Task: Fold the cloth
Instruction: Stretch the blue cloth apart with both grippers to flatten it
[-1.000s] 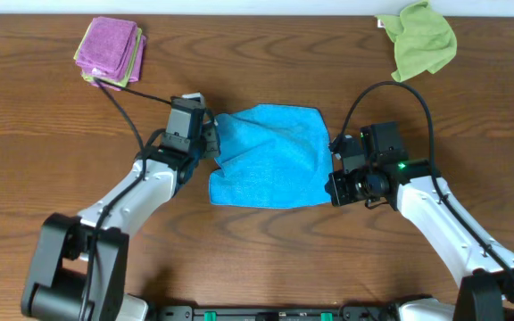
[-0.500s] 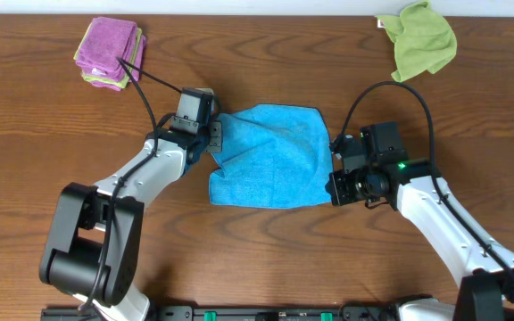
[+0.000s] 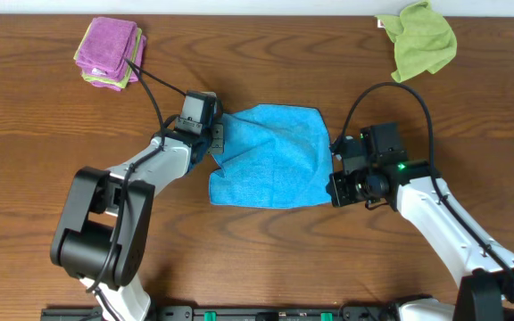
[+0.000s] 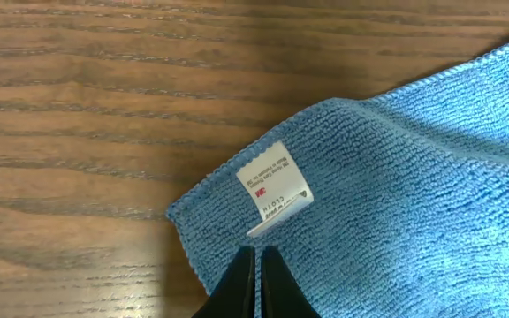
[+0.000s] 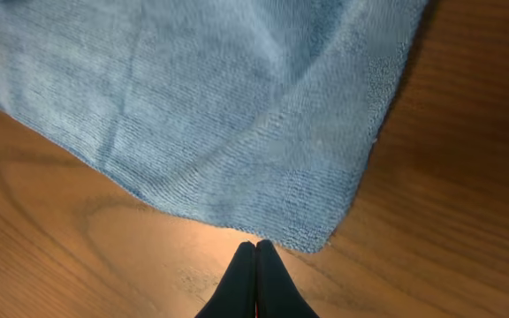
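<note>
A blue cloth [image 3: 270,156] lies partly folded and wrinkled on the wooden table, between my two arms. My left gripper [image 3: 214,136] is at its left far corner. In the left wrist view the fingers [image 4: 257,253] are shut over that corner of the cloth [image 4: 396,194], just below a white tag [image 4: 272,184], and they hold nothing. My right gripper [image 3: 333,185] is at the cloth's right near corner. In the right wrist view its fingers [image 5: 255,247] are shut over bare wood, just off the corner of the cloth [image 5: 219,115].
A stack of folded purple and green cloths [image 3: 110,51] sits at the far left. A crumpled green cloth [image 3: 424,40] lies at the far right. Black cables arc over both arms.
My left arm has swung right and away, bringing its gripper closer to the cloth's left far corner. The cloth and the right arm have not moved.
</note>
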Tool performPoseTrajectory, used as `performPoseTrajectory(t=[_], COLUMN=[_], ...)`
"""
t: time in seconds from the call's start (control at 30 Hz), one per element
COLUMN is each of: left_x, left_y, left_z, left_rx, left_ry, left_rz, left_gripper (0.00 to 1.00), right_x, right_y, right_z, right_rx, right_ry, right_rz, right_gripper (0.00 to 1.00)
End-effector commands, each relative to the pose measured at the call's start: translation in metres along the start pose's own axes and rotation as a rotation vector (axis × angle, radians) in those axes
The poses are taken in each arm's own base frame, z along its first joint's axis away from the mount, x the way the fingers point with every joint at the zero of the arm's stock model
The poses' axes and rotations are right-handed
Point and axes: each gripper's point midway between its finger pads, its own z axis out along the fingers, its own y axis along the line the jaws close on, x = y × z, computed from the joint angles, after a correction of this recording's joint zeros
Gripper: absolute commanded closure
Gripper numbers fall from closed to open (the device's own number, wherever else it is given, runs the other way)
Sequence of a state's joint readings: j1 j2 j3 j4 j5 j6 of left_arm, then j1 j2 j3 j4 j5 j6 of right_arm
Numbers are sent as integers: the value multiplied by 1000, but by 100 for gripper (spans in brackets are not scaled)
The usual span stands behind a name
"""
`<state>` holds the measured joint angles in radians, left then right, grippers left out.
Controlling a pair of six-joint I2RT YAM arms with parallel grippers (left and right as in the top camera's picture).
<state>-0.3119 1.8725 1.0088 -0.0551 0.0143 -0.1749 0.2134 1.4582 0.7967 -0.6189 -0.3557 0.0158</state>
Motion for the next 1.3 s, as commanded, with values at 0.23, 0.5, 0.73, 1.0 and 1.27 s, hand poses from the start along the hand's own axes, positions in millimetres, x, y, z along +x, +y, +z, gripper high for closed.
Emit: performPoseTrajectory(t=[0.23,0.5,0.73,1.0,1.27], left_x=[-6,7,6,-22,-66], left_y=[1,3,3,19,11], left_z=[9,23,23,18,7], left_rx=[-20,-25,-25,-132,-128], left_ry=[-20,16,11,-72,-177], left_rz=[19,17,17,21,76], left_gripper=[94,94,94,94,94], right_x=[20,22,42,86,118], right_y=[3,-8,-19,-52,-52], right_z=[22,35,59,52,40], right_rx=[1,52,60,280,342], right_ry=[12,7,114,269,382], right_rz=[-4,4,39,251,421], right_gripper=[98,98,99,98,99])
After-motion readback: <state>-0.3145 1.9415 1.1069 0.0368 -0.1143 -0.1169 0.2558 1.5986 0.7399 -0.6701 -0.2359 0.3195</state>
